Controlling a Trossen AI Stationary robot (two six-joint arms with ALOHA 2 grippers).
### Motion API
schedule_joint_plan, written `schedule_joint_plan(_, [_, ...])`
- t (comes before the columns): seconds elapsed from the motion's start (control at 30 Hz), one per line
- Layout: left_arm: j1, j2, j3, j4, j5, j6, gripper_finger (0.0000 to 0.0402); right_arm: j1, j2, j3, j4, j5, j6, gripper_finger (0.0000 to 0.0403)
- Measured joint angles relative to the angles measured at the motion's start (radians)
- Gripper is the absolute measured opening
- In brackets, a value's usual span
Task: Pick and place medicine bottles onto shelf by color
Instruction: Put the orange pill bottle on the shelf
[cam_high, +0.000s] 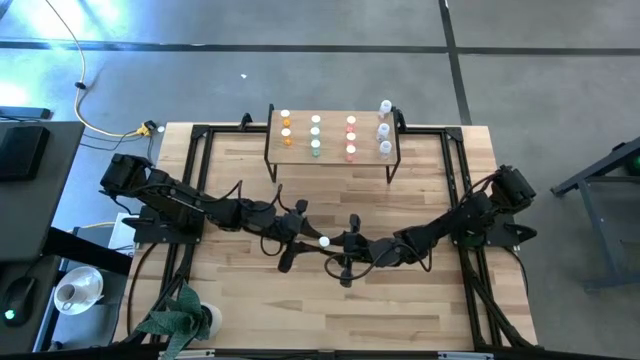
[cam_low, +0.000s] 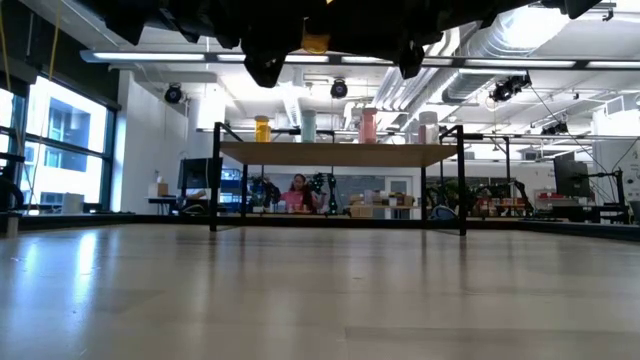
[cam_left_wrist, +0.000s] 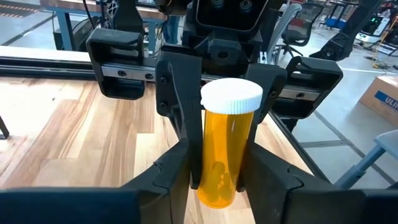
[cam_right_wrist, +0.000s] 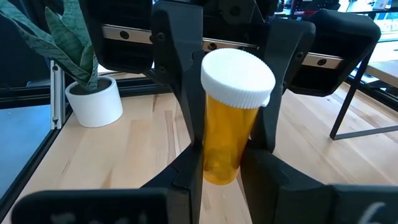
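An orange bottle (cam_high: 324, 241) with a white cap is held in the air over the middle of the table, between both grippers. My left gripper (cam_high: 312, 238) comes at it from the left and my right gripper (cam_high: 338, 243) from the right; each is shut on it. In the low view the bottle (cam_low: 315, 40) is high above the tabletop. The shelf (cam_high: 300, 148) stands at the far edge on its black legs. On it stand orange (cam_high: 286, 127), green (cam_high: 316, 135), red (cam_high: 351, 137) and clear (cam_high: 384, 127) bottles in columns. My left gripper pinches the bottle's lower body (cam_left_wrist: 214, 186) between its two fingers. The fingers lie about level and come from the table's left. The bottle stands cap up, lifted clear of the table. My right gripper pinches the orange body (cam_right_wrist: 217, 165) below the cap between its two fingers. The fingers come about level from the table's right, opposite the left gripper's fingers (cam_right_wrist: 180, 81). The bottle leans a little in this view.
A potted plant (cam_high: 185, 318) stands at the near left corner and shows in the right wrist view (cam_right_wrist: 93, 99). Black frame rails (cam_high: 196, 160) run along the table's sides. A person (cam_low: 297, 193) is in the room beyond the shelf.
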Motion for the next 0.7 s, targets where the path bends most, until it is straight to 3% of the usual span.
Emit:
schedule_joint_plan(0.47, [-0.007,0.001,0.0,0.002,0.001,0.01,0.0109,0.0,0.0,0.0,-0.001,-0.001,0.0,0.0081])
schedule_joint_plan(0.7, [-0.007,0.002,0.0,0.003,0.005,0.01,0.0104,0.0,0.0,0.0,-0.008,-0.007,-0.02,0.0146])
